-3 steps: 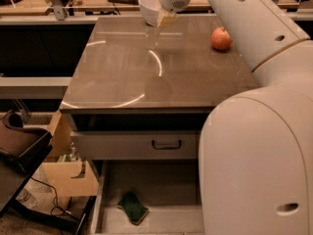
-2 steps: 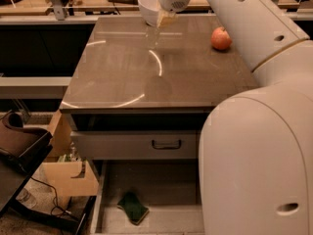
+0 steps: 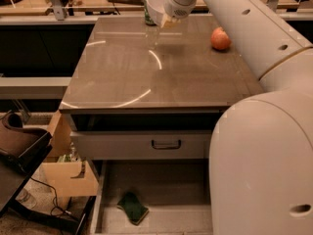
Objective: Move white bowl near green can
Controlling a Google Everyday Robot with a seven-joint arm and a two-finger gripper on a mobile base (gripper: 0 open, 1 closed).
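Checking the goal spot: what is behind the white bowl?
The green can stands behind the white bowl, only its lower part showing; the rest is covered. The gripper is at the bowl's right side.

A red apple (image 3: 220,38) sits alone near the far right corner of the grey table (image 3: 146,77), well right of the gripper (image 3: 167,21), which hangs over the table's far edge. Under the tabletop is a closed drawer (image 3: 122,146) with a dark handle (image 3: 166,144), and below it an open drawer (image 3: 166,185) holds a green sponge (image 3: 132,207) near its front left. A cardboard box (image 3: 68,177) stands on the floor to the left, beside a cable (image 3: 51,202).
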